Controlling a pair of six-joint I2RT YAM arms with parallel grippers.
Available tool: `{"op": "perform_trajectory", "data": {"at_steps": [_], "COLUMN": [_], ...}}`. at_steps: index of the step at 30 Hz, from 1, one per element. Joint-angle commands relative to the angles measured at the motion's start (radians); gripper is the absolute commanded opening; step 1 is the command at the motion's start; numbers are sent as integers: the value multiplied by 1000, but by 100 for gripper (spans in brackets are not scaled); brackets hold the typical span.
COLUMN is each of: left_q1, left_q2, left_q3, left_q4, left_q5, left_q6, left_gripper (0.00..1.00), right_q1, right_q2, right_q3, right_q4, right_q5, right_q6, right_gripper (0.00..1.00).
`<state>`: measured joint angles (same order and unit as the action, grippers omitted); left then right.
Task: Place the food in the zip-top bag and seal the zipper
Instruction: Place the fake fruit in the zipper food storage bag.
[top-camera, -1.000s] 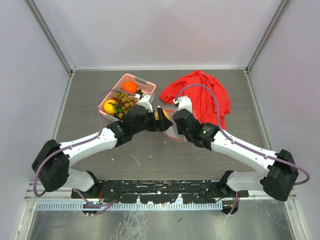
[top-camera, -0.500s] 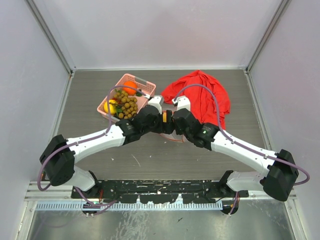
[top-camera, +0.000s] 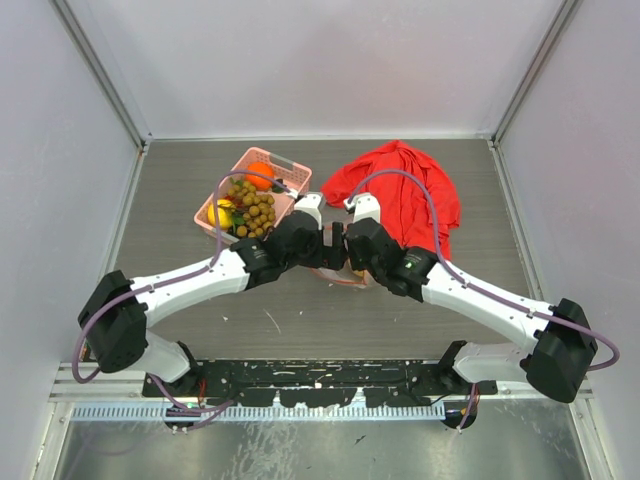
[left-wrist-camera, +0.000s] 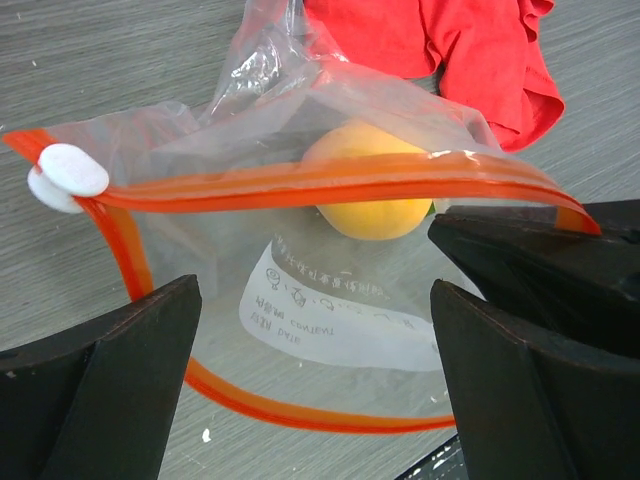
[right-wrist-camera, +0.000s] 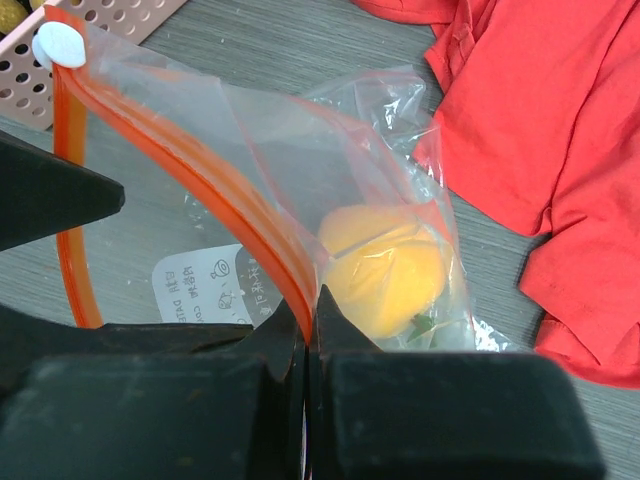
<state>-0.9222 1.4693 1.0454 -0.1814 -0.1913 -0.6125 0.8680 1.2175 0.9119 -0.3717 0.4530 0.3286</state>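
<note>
Left end effector (left-wrist-camera: 313, 290): fingers spread wide with nothing gripped, poised at the open mouth of the zip-top bag (left-wrist-camera: 200, 150).
Right end effector (right-wrist-camera: 310, 300): fingers together, pinched on the zipper (right-wrist-camera: 200, 165) along the bag's upper lip and holding that lip raised.
Bag position: mid-counter, between the two end effectors and just left of the red cloth (top-camera: 400, 190).
Bag mouth: gaping, with the lower lip sagging down to the counter (top-camera: 170, 200).
Bag marking: white printed label (left-wrist-camera: 340, 315) on the lower wall; the text is too small to read.
Zipper condition: unsealed, with a white slider (left-wrist-camera: 68, 172) sitting at one end of the strip.
Food inside bag: one yellow-orange round fruit (left-wrist-camera: 375, 215), lying deep at the closed end.
Food outside bag: orange (top-camera: 261, 172), berry bunch (top-camera: 255, 212) and second yellow fruit (top-camera: 219, 215), all in the pink basket (top-camera: 290, 170).
Basket position: far left, just beside the left arm.
Cloth: crumpled at far right; whether it touches the bag cannot be told.
</note>
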Motion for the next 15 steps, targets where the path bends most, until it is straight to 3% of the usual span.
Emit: {"op": "perform_trajectory", "data": {"at_steps": [1,15], "left_q1": [-3,14], "left_q2": [-92,-278], "left_q3": [27,-90], "left_q4": [-4,-66], "left_q5": [-13,-49], "left_q6": [2,-37], "left_gripper": [98,99], "right_q1": [-3,-3], "right_q2": [-41,-53], "right_q3": [-1,-15], "right_q4": [45,52], "right_q5": [9,12], "right_q6": [16,13], "right_gripper": [1,1]}}
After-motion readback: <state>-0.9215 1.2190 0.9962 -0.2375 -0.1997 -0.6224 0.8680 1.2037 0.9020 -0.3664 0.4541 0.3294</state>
